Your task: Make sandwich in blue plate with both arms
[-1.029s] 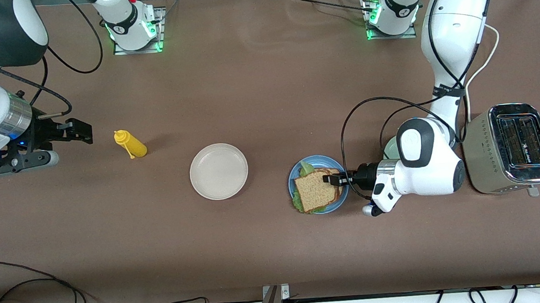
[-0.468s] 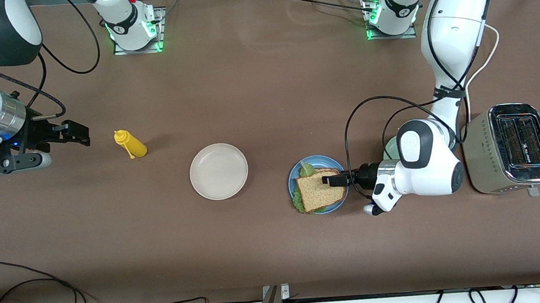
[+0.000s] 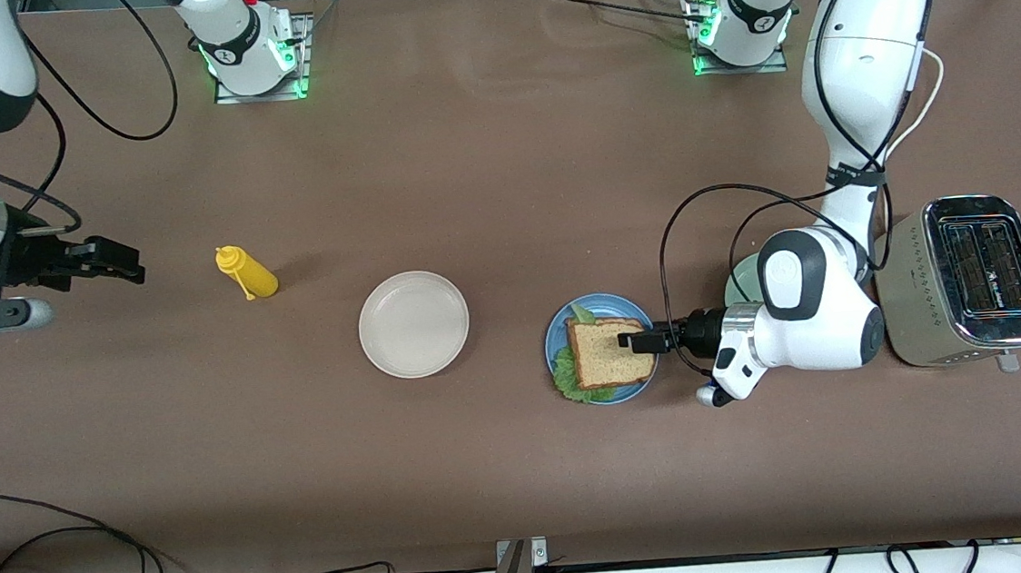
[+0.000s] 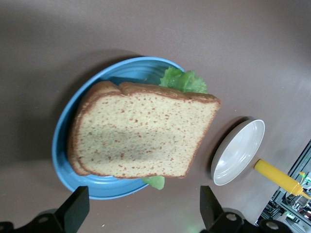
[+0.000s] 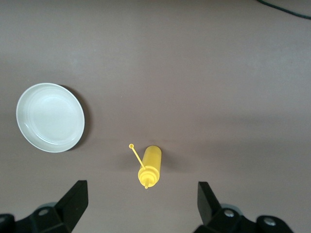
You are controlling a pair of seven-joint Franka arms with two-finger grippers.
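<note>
The sandwich [image 3: 607,355] lies on the blue plate [image 3: 558,337]: a speckled brown bread slice [image 4: 141,133] on top, a second slice under it, and green lettuce [image 4: 182,80] sticking out at two edges. My left gripper [image 3: 631,342] hangs low over the plate's rim toward the left arm's end, open; its fingers [image 4: 77,206] stand wide apart with nothing between them. My right gripper [image 3: 119,263] is open over bare table at the right arm's end, beside the yellow bottle [image 5: 149,167].
An off-white plate [image 3: 413,323] sits mid-table, with the yellow squeeze bottle [image 3: 247,273] standing toward the right arm's end. A silver toaster [image 3: 965,278] stands at the left arm's end. A mint-green plate [image 3: 741,285] is partly hidden by the left arm. Cables run along the near edge.
The left gripper opened and let go of the top bread slice, which settled on the plate; it drew back a little toward the toaster. The right gripper moved away from the bottle.
</note>
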